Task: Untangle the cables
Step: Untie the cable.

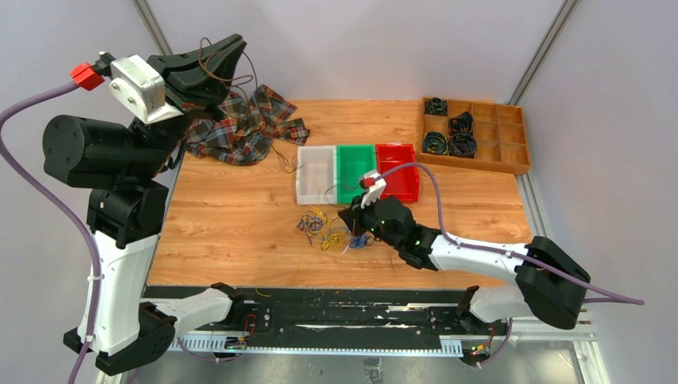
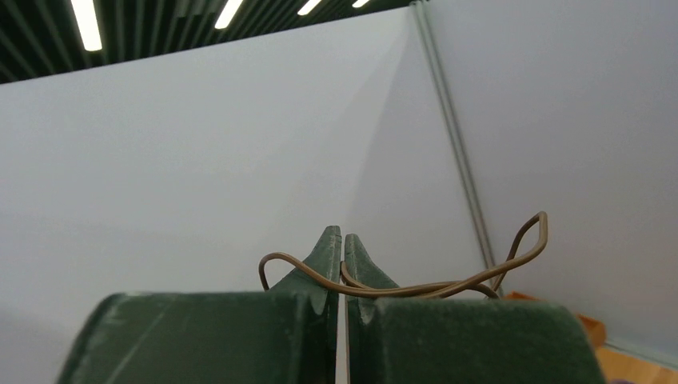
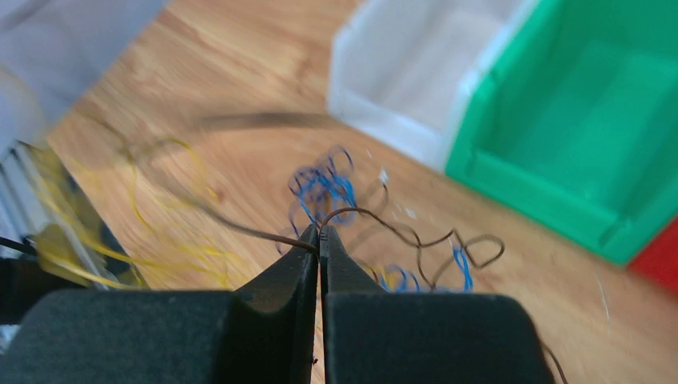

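Raised high by the camera, left claw [image 2: 342,240] clenches a brown strand [image 2: 448,284] — likely to draw it clear — while right claw [image 3: 319,236] pinches brown wire [image 3: 416,240] at the cables [image 1: 328,228] tangled mid-worktop [image 1: 240,208], seemingly anchoring them

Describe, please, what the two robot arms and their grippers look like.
The left arm and right arm have white link shells and black joint housings. The left gripper and right gripper each have two dark, wedge-shaped fingers tapering to points. At each wrist sits a white camera block with a red connector, from which a purple-grey cable trails back.
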Controlling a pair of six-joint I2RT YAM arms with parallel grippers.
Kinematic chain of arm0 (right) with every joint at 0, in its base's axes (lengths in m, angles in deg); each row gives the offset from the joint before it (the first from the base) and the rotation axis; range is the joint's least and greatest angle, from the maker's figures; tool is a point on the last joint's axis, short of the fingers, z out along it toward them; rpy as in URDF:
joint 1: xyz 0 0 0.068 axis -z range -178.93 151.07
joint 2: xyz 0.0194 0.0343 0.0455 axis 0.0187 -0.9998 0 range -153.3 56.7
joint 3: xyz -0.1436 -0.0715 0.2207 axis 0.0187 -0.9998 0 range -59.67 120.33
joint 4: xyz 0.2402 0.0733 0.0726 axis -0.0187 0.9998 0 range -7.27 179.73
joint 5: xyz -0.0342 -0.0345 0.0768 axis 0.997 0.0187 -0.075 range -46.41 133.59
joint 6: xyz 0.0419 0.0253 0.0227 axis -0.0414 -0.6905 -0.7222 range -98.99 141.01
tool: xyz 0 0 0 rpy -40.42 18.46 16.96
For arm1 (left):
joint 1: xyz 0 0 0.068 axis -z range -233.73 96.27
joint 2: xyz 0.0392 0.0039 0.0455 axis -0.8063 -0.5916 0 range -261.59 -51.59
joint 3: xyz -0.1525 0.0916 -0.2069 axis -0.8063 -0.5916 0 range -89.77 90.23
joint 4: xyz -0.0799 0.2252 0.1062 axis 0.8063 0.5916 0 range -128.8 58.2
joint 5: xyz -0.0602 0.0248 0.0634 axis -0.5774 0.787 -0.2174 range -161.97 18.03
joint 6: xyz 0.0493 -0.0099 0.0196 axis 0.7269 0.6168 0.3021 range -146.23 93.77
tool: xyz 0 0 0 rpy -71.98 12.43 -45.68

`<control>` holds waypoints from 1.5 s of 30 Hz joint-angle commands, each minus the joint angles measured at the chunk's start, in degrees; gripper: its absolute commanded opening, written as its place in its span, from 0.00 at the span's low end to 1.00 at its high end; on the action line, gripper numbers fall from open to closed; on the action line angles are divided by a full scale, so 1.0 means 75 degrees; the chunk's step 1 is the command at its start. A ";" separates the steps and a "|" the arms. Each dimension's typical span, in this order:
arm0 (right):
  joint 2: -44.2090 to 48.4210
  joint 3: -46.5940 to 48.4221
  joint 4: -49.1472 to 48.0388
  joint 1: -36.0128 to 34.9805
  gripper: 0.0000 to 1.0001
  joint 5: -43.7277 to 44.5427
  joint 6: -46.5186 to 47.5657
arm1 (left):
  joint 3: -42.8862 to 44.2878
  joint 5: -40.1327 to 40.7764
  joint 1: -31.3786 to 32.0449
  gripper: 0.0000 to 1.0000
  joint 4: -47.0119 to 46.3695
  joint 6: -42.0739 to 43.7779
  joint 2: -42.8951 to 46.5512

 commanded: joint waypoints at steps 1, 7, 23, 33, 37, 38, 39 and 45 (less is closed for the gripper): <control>0.0167 -0.0967 -0.0114 -0.0015 0.01 0.0695 -0.0501 | 0.0282 0.1002 0.0036 0.01 -0.0760 0.0659 0.0021; 0.0393 -0.2043 -0.0219 -0.0015 0.01 0.0914 -0.0901 | 0.0376 0.1531 0.0035 0.01 -0.0999 0.0985 -0.0057; 0.0750 0.1294 0.1154 -0.0060 0.74 -0.1772 0.0773 | 0.0289 0.0272 0.0037 0.01 -0.0518 -0.0112 -0.0114; -0.0917 0.2662 -0.0240 -0.0109 0.76 -0.2662 0.1471 | 0.0302 -0.0015 0.0034 0.01 -0.0327 -0.0245 -0.0104; -0.1423 0.3069 -0.0151 -0.0109 0.67 -0.2695 0.1651 | 0.0340 0.0038 0.0040 0.01 -0.0119 -0.0079 -0.0120; -0.1546 0.3177 0.0004 -0.0109 0.61 -0.2591 0.1676 | 0.0335 0.0072 0.0035 0.01 -0.0088 -0.0052 -0.0115; -0.1651 0.3233 0.0117 -0.0100 0.52 -0.2474 0.1673 | 0.0330 0.0097 0.0037 0.01 -0.0085 -0.0049 -0.0124; -0.1714 0.2407 0.0033 -0.0057 0.01 -0.1494 0.1291 | 0.0336 0.0374 0.0034 0.01 -0.0219 0.0165 -0.0106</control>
